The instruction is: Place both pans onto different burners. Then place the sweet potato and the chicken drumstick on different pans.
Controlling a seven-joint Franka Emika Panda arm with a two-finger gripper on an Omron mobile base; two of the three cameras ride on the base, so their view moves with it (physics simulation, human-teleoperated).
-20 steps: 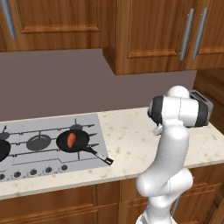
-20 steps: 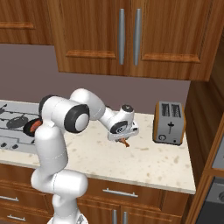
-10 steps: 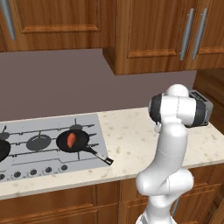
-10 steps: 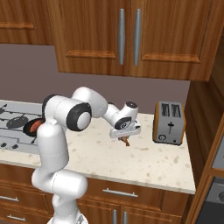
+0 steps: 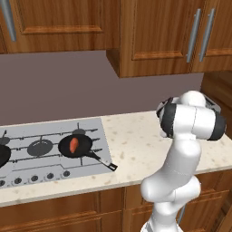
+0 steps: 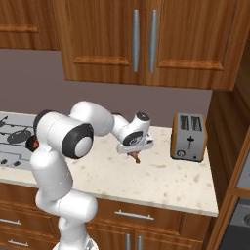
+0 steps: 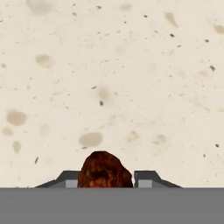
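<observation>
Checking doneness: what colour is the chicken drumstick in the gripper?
Dark reddish-brown chicken drumstick, clearest in the hand view.

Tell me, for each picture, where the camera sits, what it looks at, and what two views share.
Left base view: behind the arm's left, facing the cooktop, the sweet potato in a pan; arm at right.
Right base view: behind its right, facing the toaster; tool gripping the chicken drumstick.
Hand view: looks down at the counter; drumstick between fingertips.
Both base views share cooktop and counter.
</observation>
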